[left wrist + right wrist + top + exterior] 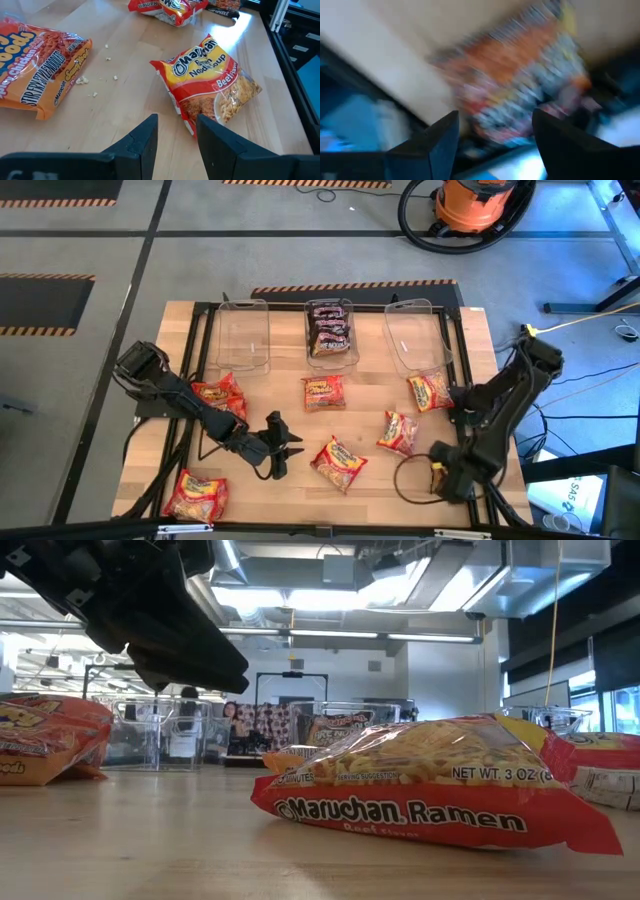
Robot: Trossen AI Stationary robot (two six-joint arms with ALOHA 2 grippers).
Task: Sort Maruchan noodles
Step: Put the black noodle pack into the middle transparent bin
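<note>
Operator, your red crinkly plastic beef-flavour packet (339, 463) lies flat on the pale wooden table (300, 435), in its front half near the middle, just beside the left gripper (290, 450). That gripper's two dark fingers (145, 140) stand apart with nothing between them, tips pointed at the packet's near corner but not touching it. The left wrist view shows the film wrinkled and glossy, with loose crumbs scattered on the wood beside it.

Further flat packets are spread around: a red and yellow one (196, 495) at the front left corner, one (220, 394) under the left arm, one (324, 392) in the middle, one (398, 432) right of centre and one (430, 391) close to the right bin. Three clear rectangular plastic bins line the far edge; the middle bin (331, 330) holds dark maroon packets, the left bin (243, 335) and right bin (417, 335) hold none.

The right gripper (440, 477) hangs at the front right edge, over the black frame rail. Its fingers (442, 135) stand apart; whether they touch the blurred packet ahead cannot be told.

Bare wood lies open between the central packets.
</note>
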